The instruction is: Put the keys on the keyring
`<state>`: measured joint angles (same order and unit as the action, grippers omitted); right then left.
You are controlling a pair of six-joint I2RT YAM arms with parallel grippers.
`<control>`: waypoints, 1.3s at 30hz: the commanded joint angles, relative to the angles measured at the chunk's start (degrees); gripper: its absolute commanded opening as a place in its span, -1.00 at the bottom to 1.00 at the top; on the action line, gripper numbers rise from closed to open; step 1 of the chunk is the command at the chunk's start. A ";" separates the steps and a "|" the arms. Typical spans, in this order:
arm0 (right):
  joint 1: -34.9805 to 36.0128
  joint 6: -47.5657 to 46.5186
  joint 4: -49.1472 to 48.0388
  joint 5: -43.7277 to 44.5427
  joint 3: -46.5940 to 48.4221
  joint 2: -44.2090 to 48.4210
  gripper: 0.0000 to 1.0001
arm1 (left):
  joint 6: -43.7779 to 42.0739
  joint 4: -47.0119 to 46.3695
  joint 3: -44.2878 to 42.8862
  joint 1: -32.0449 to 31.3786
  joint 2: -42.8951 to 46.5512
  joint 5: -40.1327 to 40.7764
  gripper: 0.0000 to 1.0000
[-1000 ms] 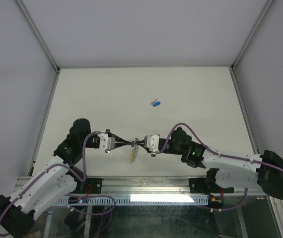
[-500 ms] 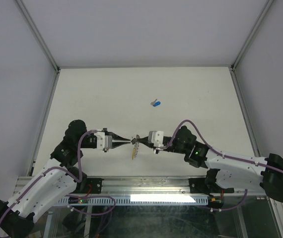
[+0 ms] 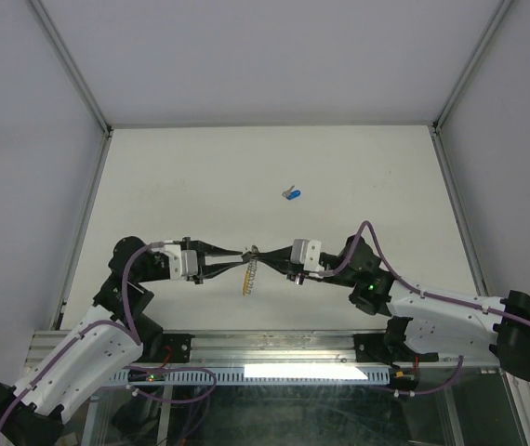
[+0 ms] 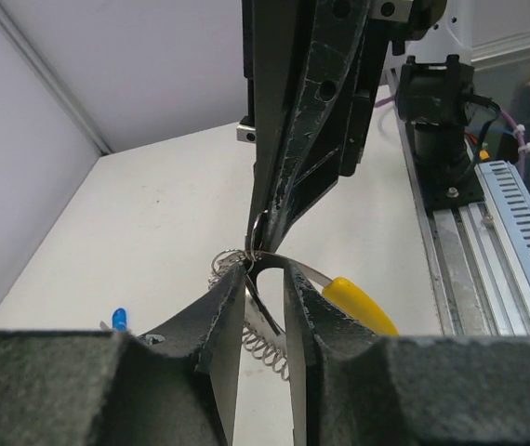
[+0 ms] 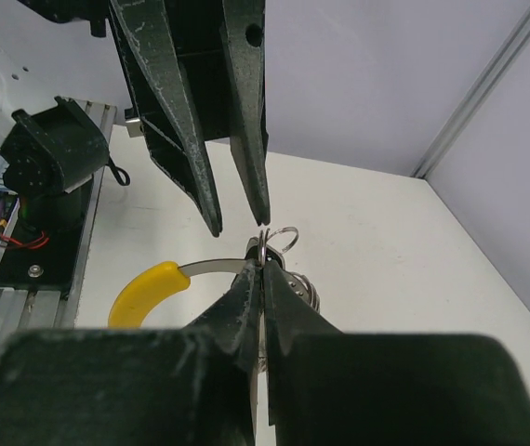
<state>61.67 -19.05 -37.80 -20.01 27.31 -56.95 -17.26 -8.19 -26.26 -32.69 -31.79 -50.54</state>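
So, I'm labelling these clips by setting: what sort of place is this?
Probably a lab robot cell, not a home: a white table boxed in by plain panels on aluminium posts, with left arm and right arm bolted to a metal rail.

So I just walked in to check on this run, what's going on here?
Two robot arms meet tip to tip near the front of the table, working on the keyring. The right gripper is shut on the keyring's metal part. The left gripper faces it with jaws slightly apart and nothing visibly gripped. The blue-headed key lies alone farther back on the table, not yet on the ring.
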 commanded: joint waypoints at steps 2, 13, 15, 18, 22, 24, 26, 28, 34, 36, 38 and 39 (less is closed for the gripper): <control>-0.23 1.95 -9.21 0.12 0.75 1.32 -1.00 | 7.75 -9.55 2.22 -0.44 1.35 6.94 -0.52; -0.24 2.35 -11.44 -0.64 1.60 0.18 -1.00 | 14.45 -19.75 5.21 -0.40 -0.93 6.71 -0.37; -0.21 2.35 -11.58 -0.72 1.61 0.09 -1.00 | 15.74 -21.59 5.49 -0.45 -1.61 5.87 -0.36; -0.23 2.36 -11.92 -0.88 1.72 -0.07 -1.00 | 16.72 -23.23 6.10 -0.39 -2.19 5.03 -0.36; -0.23 2.54 -12.61 -1.00 1.91 -0.18 -1.00 | 17.03 -23.98 6.40 -0.38 -3.01 2.99 -0.48; -0.23 2.53 -12.73 -1.05 2.03 -0.18 -1.00 | 17.17 -23.89 6.40 -0.44 -3.63 1.81 -0.55; -0.22 2.57 -12.73 -1.08 2.15 -0.10 -1.00 | 17.34 -23.89 6.47 -0.44 -4.07 1.08 -0.62; -0.23 2.61 -12.74 -1.24 2.23 -0.16 -1.00 | 17.46 -23.89 6.44 -0.44 -4.36 0.67 -0.72; -0.23 3.02 -13.47 -1.35 2.26 -0.19 -1.00 | 16.53 -22.77 5.74 -0.38 -4.64 1.39 -1.00; -0.19 3.21 -13.97 -1.39 2.23 -0.16 -1.00 | 15.72 -21.57 5.34 -0.38 -4.68 1.83 -1.00; -0.18 3.46 -14.65 -1.35 2.15 -0.09 -1.00 | 14.80 -20.12 4.81 -0.41 -4.68 2.12 -1.00; -0.17 3.61 -14.91 -1.35 2.19 -0.14 -1.00 | 14.27 -19.32 4.55 -0.38 -4.68 2.16 -1.00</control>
<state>61.58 -16.58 -46.11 -21.37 27.31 -57.39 -1.19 -29.39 -19.77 -32.58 -36.36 -47.20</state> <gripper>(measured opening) 0.007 0.011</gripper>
